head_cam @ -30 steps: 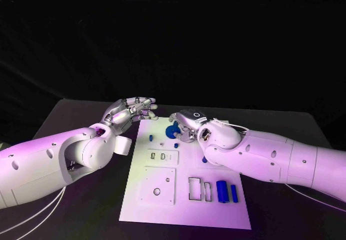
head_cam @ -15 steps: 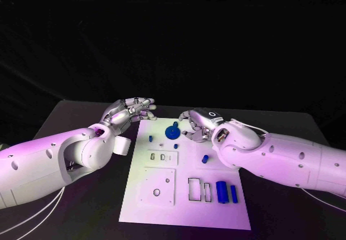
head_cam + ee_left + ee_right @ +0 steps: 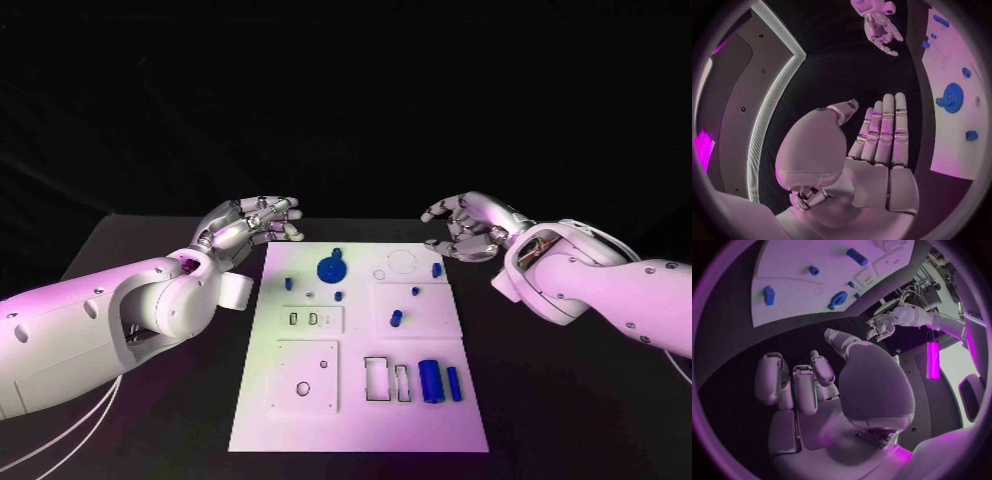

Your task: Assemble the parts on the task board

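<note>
Lying on the task board [image 3: 361, 400], the blue gear [image 3: 332, 268] sits between empty, spread hands.

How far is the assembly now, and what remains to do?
Done: the blue gear sits on the task board, with small blue pegs standing nearby. In hand: nothing; the left hand and right hand hover empty off the board. Left: two blue bars lie beside open rectangular slots.
</note>
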Robot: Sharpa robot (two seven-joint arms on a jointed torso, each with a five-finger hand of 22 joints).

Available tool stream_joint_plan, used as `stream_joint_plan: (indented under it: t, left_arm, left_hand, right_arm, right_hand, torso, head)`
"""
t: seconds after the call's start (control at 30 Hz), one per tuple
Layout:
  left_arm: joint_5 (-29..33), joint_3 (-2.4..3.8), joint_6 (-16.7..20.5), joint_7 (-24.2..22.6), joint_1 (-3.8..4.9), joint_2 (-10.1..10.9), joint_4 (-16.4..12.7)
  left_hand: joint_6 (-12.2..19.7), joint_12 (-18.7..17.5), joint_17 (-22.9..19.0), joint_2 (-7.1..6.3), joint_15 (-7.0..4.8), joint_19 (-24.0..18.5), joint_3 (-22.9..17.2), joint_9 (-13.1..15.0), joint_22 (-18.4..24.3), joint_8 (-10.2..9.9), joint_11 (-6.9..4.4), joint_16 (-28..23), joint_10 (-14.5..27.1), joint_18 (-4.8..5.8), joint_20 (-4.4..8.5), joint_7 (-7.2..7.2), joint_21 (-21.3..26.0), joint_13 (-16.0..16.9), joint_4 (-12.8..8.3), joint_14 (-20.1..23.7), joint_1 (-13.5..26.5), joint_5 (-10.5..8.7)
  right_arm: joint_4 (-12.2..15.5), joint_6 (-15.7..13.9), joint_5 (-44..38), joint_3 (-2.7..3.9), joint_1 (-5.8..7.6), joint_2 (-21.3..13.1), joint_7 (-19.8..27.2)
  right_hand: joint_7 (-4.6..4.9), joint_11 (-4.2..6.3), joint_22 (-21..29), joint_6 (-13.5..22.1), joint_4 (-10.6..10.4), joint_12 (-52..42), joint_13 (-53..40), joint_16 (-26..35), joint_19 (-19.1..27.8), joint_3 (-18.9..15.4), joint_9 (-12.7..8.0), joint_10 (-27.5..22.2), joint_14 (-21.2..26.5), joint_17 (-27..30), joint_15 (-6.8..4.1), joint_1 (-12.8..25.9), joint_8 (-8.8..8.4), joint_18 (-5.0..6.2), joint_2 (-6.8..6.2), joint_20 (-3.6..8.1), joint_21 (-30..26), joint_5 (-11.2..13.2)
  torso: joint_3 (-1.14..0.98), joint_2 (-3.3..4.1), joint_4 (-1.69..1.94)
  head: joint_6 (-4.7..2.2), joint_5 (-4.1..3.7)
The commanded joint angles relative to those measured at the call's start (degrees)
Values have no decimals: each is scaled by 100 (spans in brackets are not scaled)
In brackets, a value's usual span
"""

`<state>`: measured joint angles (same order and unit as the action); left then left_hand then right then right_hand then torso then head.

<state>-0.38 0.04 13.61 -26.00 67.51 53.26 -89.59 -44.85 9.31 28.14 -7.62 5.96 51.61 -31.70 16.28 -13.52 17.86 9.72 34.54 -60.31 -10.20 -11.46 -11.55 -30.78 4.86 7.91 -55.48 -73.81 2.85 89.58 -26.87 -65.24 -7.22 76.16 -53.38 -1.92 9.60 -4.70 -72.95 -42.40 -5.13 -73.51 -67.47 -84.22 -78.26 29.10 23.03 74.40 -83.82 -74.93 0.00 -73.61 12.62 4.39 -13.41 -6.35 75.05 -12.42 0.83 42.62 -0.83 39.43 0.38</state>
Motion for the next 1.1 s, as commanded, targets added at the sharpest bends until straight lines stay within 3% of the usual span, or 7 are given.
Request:
stream_joint_plan:
  t: [0.03, 0.37, 0.47, 0.73, 0.87, 1.1]
  left_arm:
    - [16, 0, -82, -72, -11, -33, 26]
    - [17, 0, -96, -75, -42, -47, 79]
    - [17, 0, -98, -75, -46, -46, 84]
    - [17, 0, -101, -71, -49, -40, 57]
    - [16, 0, -100, -56, -50, -34, 15]
    - [16, 0, -104, -47, -50, -26, -34]
  left_hand:
    - [33, -4, -3, 3, 13, 15, 3, 7, 8, -11, -3, -19, 38, -26, -32, -215, 35, 7, 26, -4, 42, 5]
    - [33, -4, -3, 3, 13, 15, 3, 7, 8, -11, -3, -19, 38, -26, -32, -215, 35, 7, 26, -4, 42, 5]
    - [33, -4, -3, 3, 13, 15, 3, 7, 8, -11, -3, -19, 38, -26, -32, -215, 35, 7, 26, -4, 42, 5]
    - [33, -4, -3, 3, 13, 15, 3, 7, 8, -11, -3, -19, 38, -26, -32, -215, 35, 7, 26, -4, 42, 5]
    - [35, -3, -2, 2, 11, 17, 0, 11, 14, -10, -4, -25, 40, -26, -32, -214, 39, 8, 18, -6, 32, 5]
    - [35, -3, -2, 2, 11, 17, 0, 11, 14, -10, -4, -25, 40, -26, -32, -214, 39, 8, 18, -6, 32, 5]
  right_arm:
    - [-160, 471, 520, -10, -41, -101, 758]
    - [-672, 635, 529, -32, -360, -124, 985]
    - [-772, 678, 529, -33, -411, -52, 988]
    - [-1056, 782, 647, -41, -507, 193, 851]
    - [-1224, 825, 731, -44, -550, 321, 778]
    - [-1435, 942, 800, -45, -670, 471, 696]
  right_hand:
    - [10, 3, -23, -44, 51, -35, -22, -26, -43, -24, 9, 14, -358, -379, 34, -88, 14, 3, -14, -7, 52, 14]
    - [8, 6, -39, -51, 92, -51, -44, -35, -51, -49, 13, 24, -362, -398, 31, -117, 14, 0, -45, -5, 61, 16]
    - [8, 6, -44, -56, 99, -62, -59, -40, -54, -50, 15, 35, -364, -406, 31, -125, 16, -1, -44, -5, 64, 15]
    - [11, 4, -23, -94, 109, -72, -72, -35, -38, -44, 25, 44, -361, -396, 31, -137, 33, 5, -4, -4, 42, 10]
    - [15, 1, -32, -124, 103, -87, -92, -38, -44, -42, 33, 58, -362, -401, 33, -126, 46, 3, 29, -4, 47, 10]
    - [16, 1, -28, -141, 105, -95, -103, -41, -41, -39, 37, 66, -364, -407, 34, -127, 53, 4, 42, -4, 43, 10]
  torso:
    - [-49, -43, -62]
    - [-108, -41, -71]
    - [-111, -34, -65]
    - [-89, -29, -59]
    - [-97, -26, -49]
    - [-86, -3, -12]
  head:
    - [8, -26]
    - [30, -42]
    - [31, -42]
    - [47, -68]
    - [61, -73]
    - [83, -58]
